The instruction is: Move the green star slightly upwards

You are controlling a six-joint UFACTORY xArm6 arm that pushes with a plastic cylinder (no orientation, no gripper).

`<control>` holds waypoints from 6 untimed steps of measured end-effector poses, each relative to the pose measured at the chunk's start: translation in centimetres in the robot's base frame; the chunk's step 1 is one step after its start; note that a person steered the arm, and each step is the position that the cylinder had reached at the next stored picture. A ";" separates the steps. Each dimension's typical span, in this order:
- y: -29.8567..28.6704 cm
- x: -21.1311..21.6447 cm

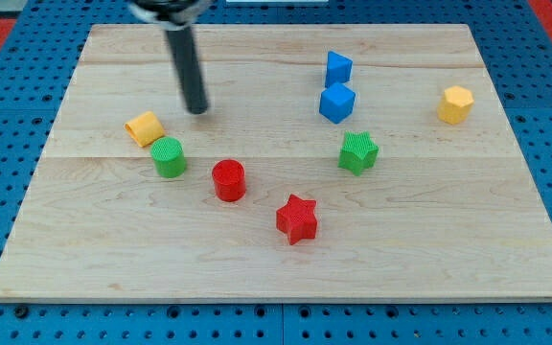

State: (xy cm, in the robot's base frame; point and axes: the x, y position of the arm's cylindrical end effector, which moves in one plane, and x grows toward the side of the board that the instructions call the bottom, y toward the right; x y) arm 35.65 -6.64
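Observation:
The green star [357, 152] lies right of the board's middle, just below two blue blocks. My tip [197, 110] rests on the board at the upper left, far to the left of the green star. It stands just up and right of a yellow block [145, 127] and touches no block.
A blue block [338, 68] and a blue hexagonal block [336, 103] sit above the star. A yellow hexagonal block [455, 104] is at right. A green cylinder [169, 157], a red cylinder [228, 180] and a red star [297, 219] lie lower. The wooden board [84, 268] ends on all sides.

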 end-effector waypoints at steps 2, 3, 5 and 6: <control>5.2 8.6; 9.2 10.4; 16.5 12.9; 16.6 10.8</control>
